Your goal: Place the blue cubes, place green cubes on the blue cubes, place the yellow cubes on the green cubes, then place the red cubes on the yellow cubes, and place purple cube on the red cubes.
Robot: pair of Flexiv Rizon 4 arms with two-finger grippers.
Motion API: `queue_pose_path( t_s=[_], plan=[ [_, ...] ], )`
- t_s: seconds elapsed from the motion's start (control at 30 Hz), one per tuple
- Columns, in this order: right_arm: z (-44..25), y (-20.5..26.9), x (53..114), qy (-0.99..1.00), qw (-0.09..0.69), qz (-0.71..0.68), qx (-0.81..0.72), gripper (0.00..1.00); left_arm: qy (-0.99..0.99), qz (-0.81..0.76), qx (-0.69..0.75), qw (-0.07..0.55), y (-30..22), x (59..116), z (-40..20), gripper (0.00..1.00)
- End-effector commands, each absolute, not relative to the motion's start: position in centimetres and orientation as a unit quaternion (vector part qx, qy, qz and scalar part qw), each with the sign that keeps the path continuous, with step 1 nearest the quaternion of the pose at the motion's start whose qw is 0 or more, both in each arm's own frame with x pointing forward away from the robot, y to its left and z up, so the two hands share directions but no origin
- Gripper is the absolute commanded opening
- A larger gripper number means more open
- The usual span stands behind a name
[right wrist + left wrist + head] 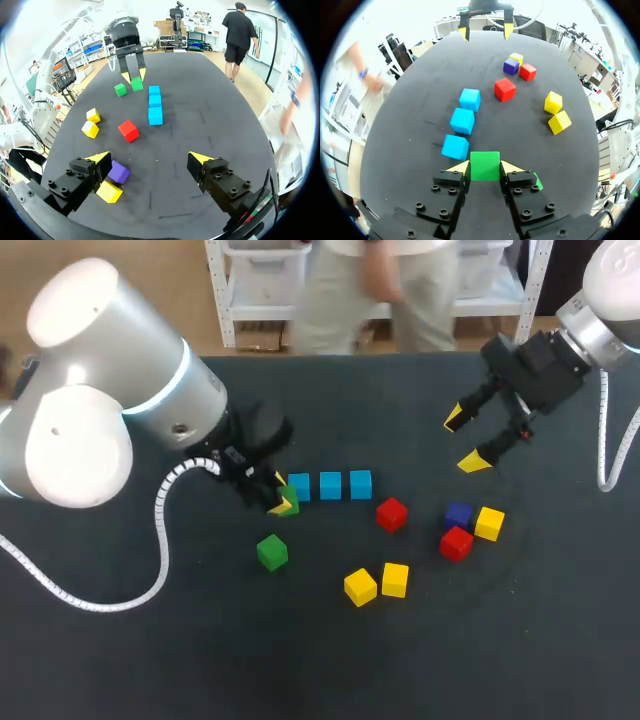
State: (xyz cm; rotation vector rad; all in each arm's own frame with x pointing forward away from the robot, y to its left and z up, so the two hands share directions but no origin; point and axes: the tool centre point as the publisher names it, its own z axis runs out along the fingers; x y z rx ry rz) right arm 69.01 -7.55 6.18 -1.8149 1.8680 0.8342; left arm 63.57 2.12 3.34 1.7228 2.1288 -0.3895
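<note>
Three blue cubes [330,485] lie in a row mid-table. My left gripper [280,498] is shut on a green cube [485,165], just left of the row's end cube [455,147]. A second green cube [271,552] lies nearer the front, partly hidden under a finger in the left wrist view. One red cube [391,513] sits right of the row. Farther right, a purple cube [458,515], a red cube [456,542] and a yellow cube [489,523] cluster together. Two yellow cubes [378,583] lie side by side near the front. My right gripper [468,440] hangs open above the table, behind that cluster.
The dark table [150,660] has bare room at the front left and front right. The left arm's white cable [160,540] loops over the table's left part. In the right wrist view the purple cube [119,172] and a yellow cube [109,191] lie close by one finger.
</note>
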Motion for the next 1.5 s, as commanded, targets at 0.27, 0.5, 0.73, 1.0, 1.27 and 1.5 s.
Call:
queue_pose_path(
  t_s=[0.27,0.5,0.73,1.0,1.27,1.5],
  plan=[
    [6.1,-7.5,69.1,0.668,0.202,0.3,-0.65,1.0,0.739,-0.127,0.629,0.205,0.4,65.2,6.9,0.0],
    [6.1,-7.5,69.1,0.668,0.202,0.3,-0.65,1.0,0.722,-0.13,0.646,0.211,-1.8,66.7,7.0,0.0],
    [6.1,-7.5,69.1,0.668,0.202,0.3,-0.65,1.0,0.703,-0.142,0.665,0.209,-4.2,67.8,6.1,0.0],
    [6.1,-7.5,69.1,0.668,0.202,0.3,-0.65,1.0,0.686,-0.15,0.684,0.199,-5.8,68.3,5.0,0.0],
    [6.1,-7.5,69.1,0.668,0.202,0.3,-0.65,1.0,0.68,-0.151,0.692,0.191,-5.9,68.8,4.2,0.0],
    [6.1,-7.5,69.1,0.668,0.202,0.3,-0.65,1.0,0.681,-0.152,0.691,0.189,-5.7,69.0,3.7,0.0]
  ],
)
